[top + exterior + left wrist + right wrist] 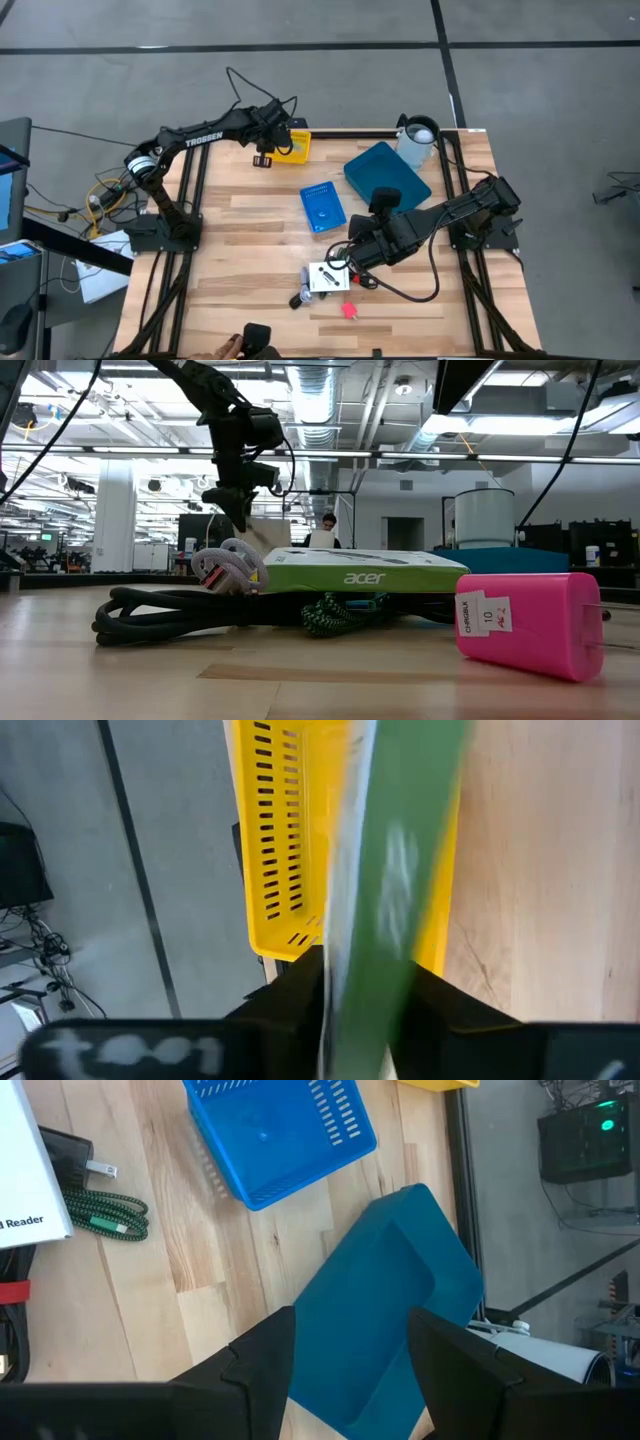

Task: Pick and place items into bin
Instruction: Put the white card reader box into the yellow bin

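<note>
My left gripper (265, 157) hangs over the near edge of the yellow slotted bin (285, 840) at the table's far side. A long green and white item (385, 910) runs blurred between its fingers, above the bin. My right gripper (350, 1325) stands open and holds nothing. It hovers above the middle of the table, just past a white box (328, 277). A green braided cable (105, 1215) and a black plug (70, 1155) lie beside that box. A small pink-red piece (349, 310) rests on the wood nearer the front edge. My left gripper has its fingers (295, 1005) on either side of the green and white item's near part (365, 1020), slanting down from above. The item lies along the fingers and is smeared. I cannot tell whether the fingers touch it.
A blue slotted basket (322, 207) and a teal bin (385, 175) sit mid-table, with a white cylinder (418, 140) at the far right corner. In the low view a black cable (190, 615), a green and white box (350, 572) and a pink tagged thing (525, 625) lie near the front.
</note>
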